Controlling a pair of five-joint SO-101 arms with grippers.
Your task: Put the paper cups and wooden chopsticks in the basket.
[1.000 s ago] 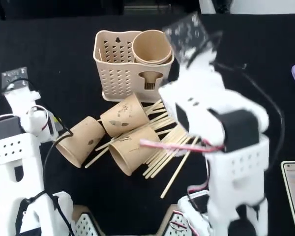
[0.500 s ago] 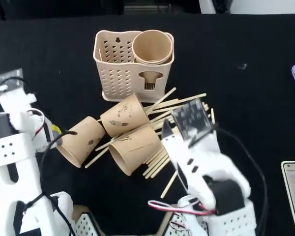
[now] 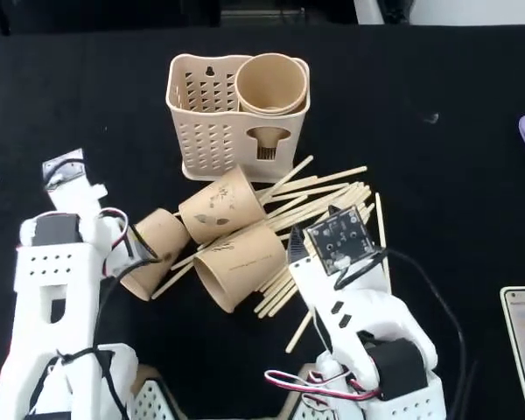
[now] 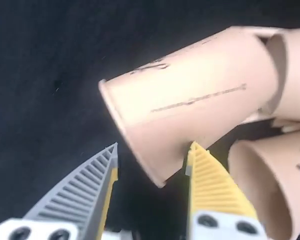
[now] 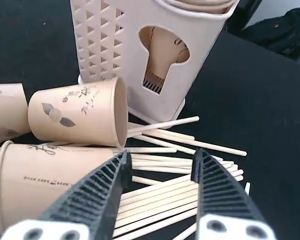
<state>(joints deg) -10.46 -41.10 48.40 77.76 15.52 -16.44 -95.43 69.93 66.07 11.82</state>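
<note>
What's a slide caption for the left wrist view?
Open left hand poised at the end of a paper cup lying on its side.

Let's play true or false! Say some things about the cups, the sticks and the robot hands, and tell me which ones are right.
1. A cup stands in the basket. True.
2. All the chopsticks are in the basket. False: they lie on the table.
3. Three cups lie on their sides. True.
4. The right gripper holds a cup. False: it is open over the chopsticks.
5. The left gripper is shut. False: it is open at a lying cup.
</note>
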